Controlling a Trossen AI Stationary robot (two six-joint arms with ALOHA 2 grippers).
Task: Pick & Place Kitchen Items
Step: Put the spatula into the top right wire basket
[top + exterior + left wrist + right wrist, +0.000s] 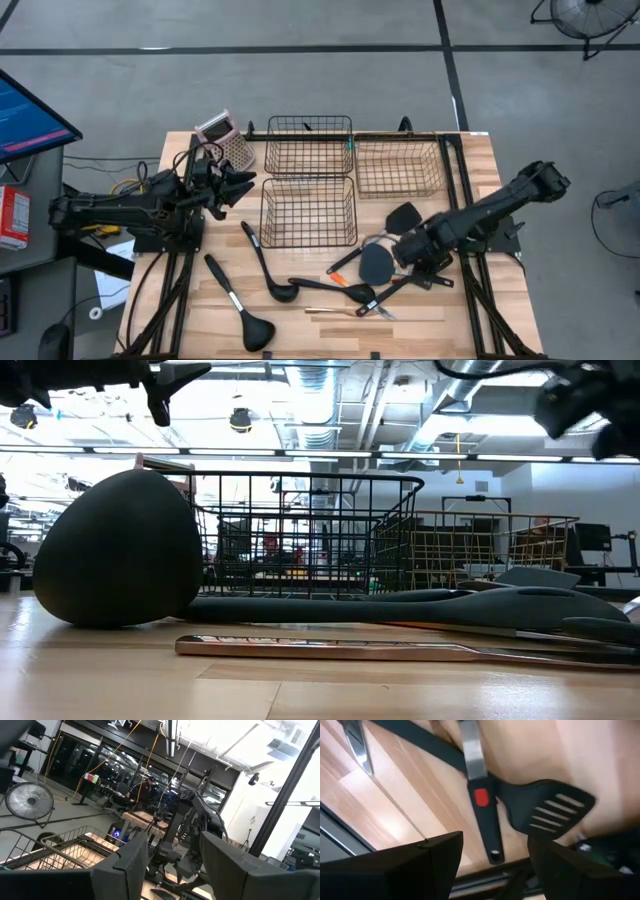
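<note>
Several long-handled utensils lie flat on the wooden table. Two black ladles (235,300) (265,262) lie at the near left; one ladle's bowl (115,550) looms large at the left of the low view. A pile of black spatulas and turners (372,265) lies at the near right, with a thin copper-handled piece (335,313) (400,650) in front. My right gripper (400,260) is open just above that pile; its wrist view (495,845) shows a slotted turner head (555,812) and a black handle with a red dot (481,805). My left gripper (240,185) (172,845) is open and empty, raised at the far left.
Two black wire baskets (308,145) (308,212) stand at the table's middle and far side, a copper-coloured wire basket (398,168) to their right. A pink-topped box grater (225,135) stands at the far left by my left gripper. Bare wood shows along the near edge.
</note>
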